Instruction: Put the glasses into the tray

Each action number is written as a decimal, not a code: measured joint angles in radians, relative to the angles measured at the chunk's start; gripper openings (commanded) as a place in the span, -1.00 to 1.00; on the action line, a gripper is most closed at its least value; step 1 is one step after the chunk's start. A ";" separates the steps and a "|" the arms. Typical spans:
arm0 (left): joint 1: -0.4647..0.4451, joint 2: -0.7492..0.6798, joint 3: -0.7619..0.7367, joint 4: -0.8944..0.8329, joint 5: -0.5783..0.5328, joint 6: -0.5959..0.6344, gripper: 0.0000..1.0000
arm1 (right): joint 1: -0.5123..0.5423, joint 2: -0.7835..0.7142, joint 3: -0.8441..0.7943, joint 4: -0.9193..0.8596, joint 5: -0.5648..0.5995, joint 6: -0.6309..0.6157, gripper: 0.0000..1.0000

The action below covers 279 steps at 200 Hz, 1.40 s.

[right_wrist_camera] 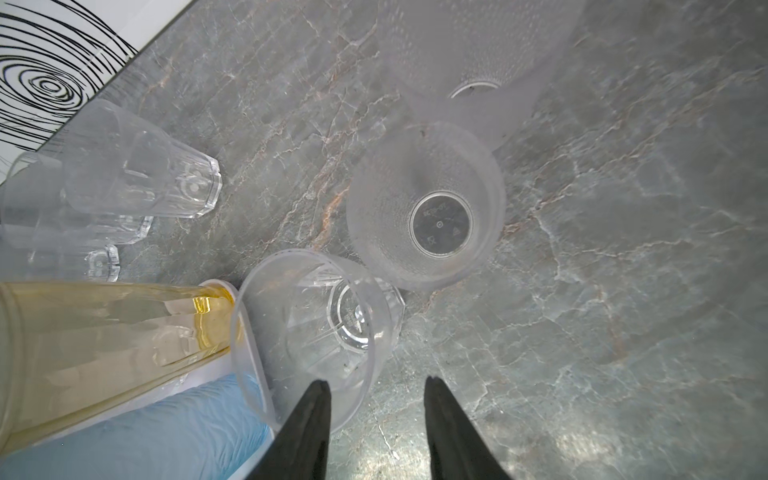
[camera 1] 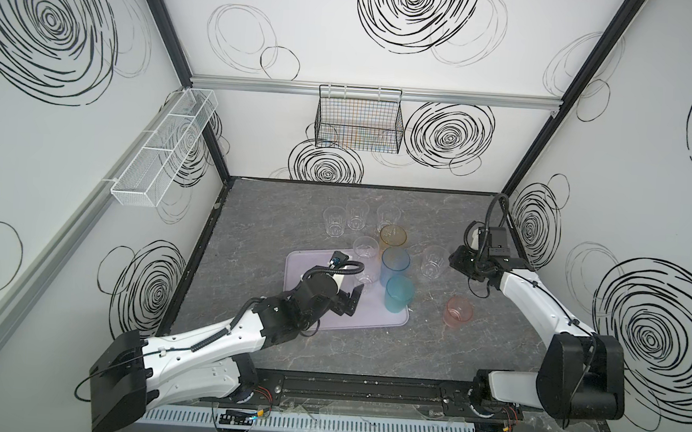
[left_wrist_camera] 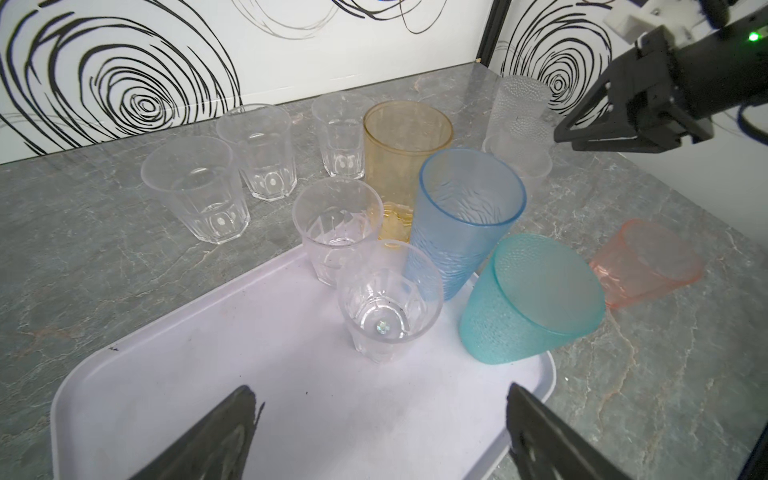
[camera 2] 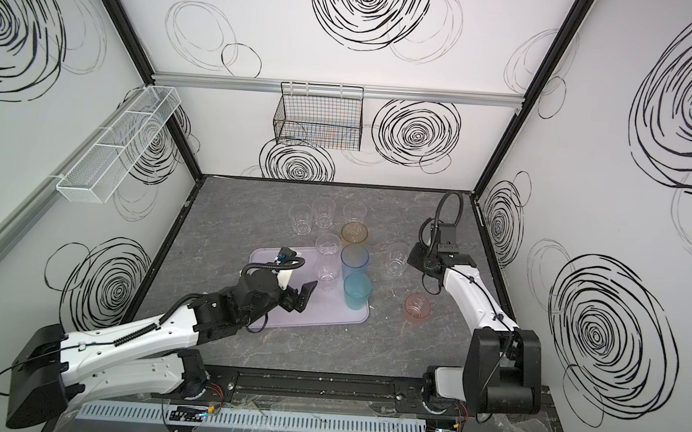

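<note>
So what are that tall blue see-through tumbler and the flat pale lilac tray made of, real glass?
Tall blue see-through tumbler: probably moulded plastic, not glass; its wall is cloudy, with fine wavy ridges, though looks alone cannot settle it. Flat pale lilac tray: likely plastic too; opaque, matt, rounded corners, low rim, a few dark scuffs.

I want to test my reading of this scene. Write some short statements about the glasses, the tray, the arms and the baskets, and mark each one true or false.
1. The pink glass stands in the tray. False: it stands on the table, beside the tray.
2. The left end effector is open and empty. True.
3. The teal glass is in the tray. True.
4. The black basket rests on the table. False: it hangs on the back wall.
</note>
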 measured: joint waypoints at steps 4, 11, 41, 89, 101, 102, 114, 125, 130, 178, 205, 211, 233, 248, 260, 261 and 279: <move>0.000 0.003 0.000 0.002 0.003 -0.001 0.92 | 0.000 0.010 0.000 0.003 -0.003 0.000 -0.21; 0.000 0.008 0.000 0.004 0.008 -0.004 0.92 | 0.000 0.024 0.000 0.008 -0.009 0.000 -0.23; -0.011 0.028 0.000 0.012 0.018 -0.009 0.92 | 0.000 0.061 -0.017 0.038 -0.027 0.000 -0.32; -0.020 0.039 0.000 0.021 0.022 -0.012 0.92 | 0.000 0.076 -0.030 0.069 -0.040 0.002 -0.52; -0.020 0.042 0.000 0.022 0.024 -0.014 0.92 | 0.000 0.076 -0.033 0.076 -0.040 0.001 -0.59; -0.020 0.042 0.000 0.022 0.024 -0.014 0.92 | 0.000 0.076 -0.034 0.076 -0.040 -0.001 -0.59; -0.020 0.044 0.000 0.023 0.025 -0.014 0.92 | 0.000 0.077 -0.037 0.084 -0.037 0.000 -0.68; -0.020 0.044 0.000 0.024 0.025 -0.015 0.92 | 0.000 0.079 -0.040 0.092 -0.036 -0.004 -0.74; -0.020 0.045 0.000 0.026 0.025 -0.015 0.92 | 0.000 0.080 -0.040 0.093 -0.033 -0.006 -0.76; -0.022 0.044 0.000 0.027 0.020 -0.014 0.92 | 0.032 0.072 -0.027 0.047 0.040 -0.023 -0.83; -0.021 0.037 0.000 0.026 0.008 -0.014 0.93 | 0.054 0.019 0.047 -0.055 0.114 -0.047 -0.85; -0.019 0.032 0.000 0.026 0.003 -0.014 0.92 | 0.058 0.000 0.074 -0.076 0.130 -0.054 -0.85; -0.009 -0.003 0.000 0.010 -0.023 -0.013 0.92 | 0.072 -0.076 0.173 -0.113 0.178 -0.074 -0.87; 0.010 -0.036 0.003 -0.018 -0.045 -0.011 0.93 | 0.095 -0.127 0.245 -0.134 0.216 -0.084 -0.88; 0.031 -0.061 0.016 -0.058 -0.062 -0.010 0.94 | 0.133 -0.154 0.295 -0.145 0.246 -0.087 -0.89; 0.032 -0.062 0.018 -0.061 -0.064 -0.010 0.94 | 0.140 -0.156 0.301 -0.146 0.247 -0.087 -0.89; 0.067 -0.094 0.053 -0.121 -0.087 -0.008 0.94 | 0.233 -0.173 0.365 -0.159 0.270 -0.087 -0.89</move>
